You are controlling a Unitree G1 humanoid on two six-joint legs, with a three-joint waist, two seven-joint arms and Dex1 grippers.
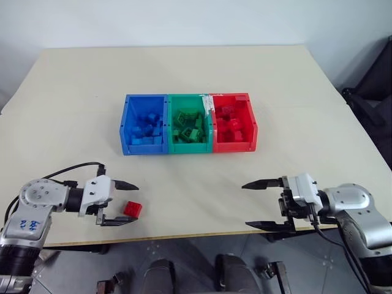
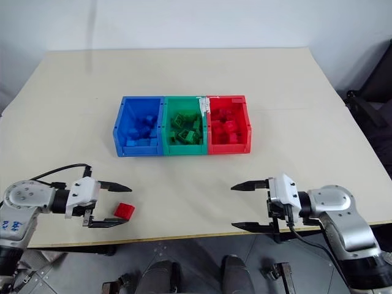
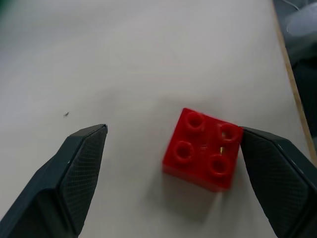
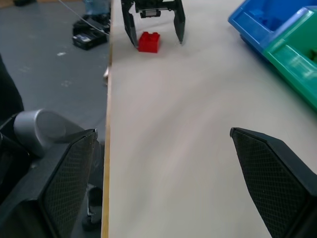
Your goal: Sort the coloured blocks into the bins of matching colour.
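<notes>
Across the middle of the left eye view, three joined bins sit on a pale table (image 1: 73, 92): one blue bin (image 1: 144, 124), one green bin (image 1: 188, 123) and one red bin (image 1: 233, 122), each holding a heap of bricks of its own colour, too jumbled to count. One loose red block (image 1: 133, 209) lies at lower left near the table's front edge, between the spread fingers of the left gripper (image 1: 128, 204), which is released around it. At lower right, the right gripper (image 1: 252, 205) hangs released and empty over the front edge.

From the right eye view, the same three bins stand in a row at centre, the single red block at lower left, one gripper on each side.

Close up in the left wrist view, the red block shows four studs; one finger sits just beside its edge, and contact cannot be judged, while the other stands well apart.

Seen from the right wrist view, two wide-spread fingers frame the tabletop, with the block and left gripper at the top and two bins at upper right.
</notes>
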